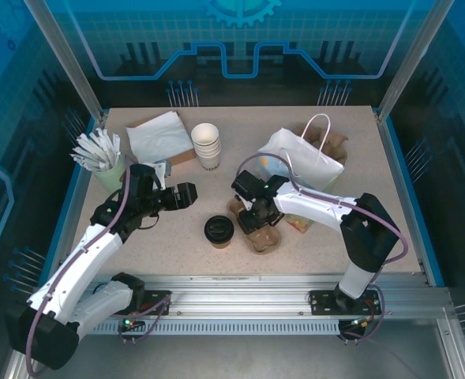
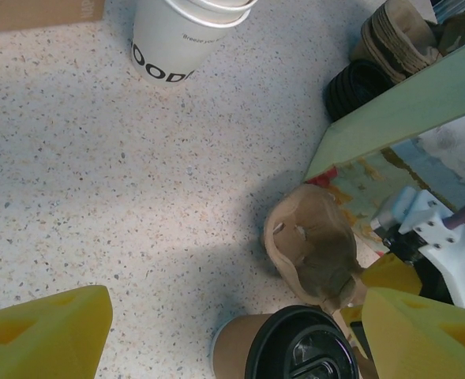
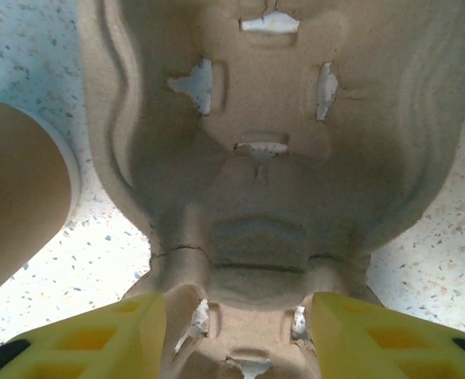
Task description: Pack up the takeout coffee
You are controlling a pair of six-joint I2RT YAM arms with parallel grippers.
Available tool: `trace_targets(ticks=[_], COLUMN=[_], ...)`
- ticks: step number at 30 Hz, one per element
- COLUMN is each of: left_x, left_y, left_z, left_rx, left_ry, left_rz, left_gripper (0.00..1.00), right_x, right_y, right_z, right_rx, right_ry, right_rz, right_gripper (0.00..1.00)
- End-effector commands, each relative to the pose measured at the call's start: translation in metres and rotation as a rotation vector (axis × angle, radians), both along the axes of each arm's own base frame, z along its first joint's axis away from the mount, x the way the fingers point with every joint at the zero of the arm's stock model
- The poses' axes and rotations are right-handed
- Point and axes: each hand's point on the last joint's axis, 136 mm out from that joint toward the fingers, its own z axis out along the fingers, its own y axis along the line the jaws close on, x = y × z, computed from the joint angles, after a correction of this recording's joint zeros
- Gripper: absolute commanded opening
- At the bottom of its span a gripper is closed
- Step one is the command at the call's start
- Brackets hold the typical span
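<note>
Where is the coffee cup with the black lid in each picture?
Top external: the coffee cup sits slightly below the middle.
Left wrist: it is at the bottom edge, black lid up.
Right wrist: the brown curved side at the left edge is probably it.
Shared landmark: the cardboard cup carrier, just beside the cup.

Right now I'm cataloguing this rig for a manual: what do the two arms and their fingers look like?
Both the left arm and right arm have white links, black joints and black bases, with a purple cable looping alongside each. The left fingers and right fingers are blocky yellow with recessed pockets.
</note>
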Motion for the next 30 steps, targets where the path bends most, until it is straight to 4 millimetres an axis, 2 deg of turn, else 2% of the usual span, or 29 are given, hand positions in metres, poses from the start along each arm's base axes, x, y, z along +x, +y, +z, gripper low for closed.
trace_targets(ticks=[1, 23, 30], left_x=[0.0, -0.002, -0.002], left_y=[-0.002, -0.006, -0.006], left_z=[0.005, -0.001, -0.003], left_rx=[-0.038, -0.05, -0.05], left_ry=[-0.012, -0.005, 0.0], left_rz=[-0.002, -0.02, -0.023], left_gripper=[0.84, 0.84, 0.84], right_x=[0.008, 0.018, 0.018], right_y=[0.002, 0.005, 0.001], right_z=[-0.002, -0.012, -0.016], right_rx=[0.011, -0.021, -0.051], right_ry=[0.0, -0.012, -0.011], right_rz=[-0.036, -0.051, -0.048], right_gripper=[0.51, 0.51, 0.48])
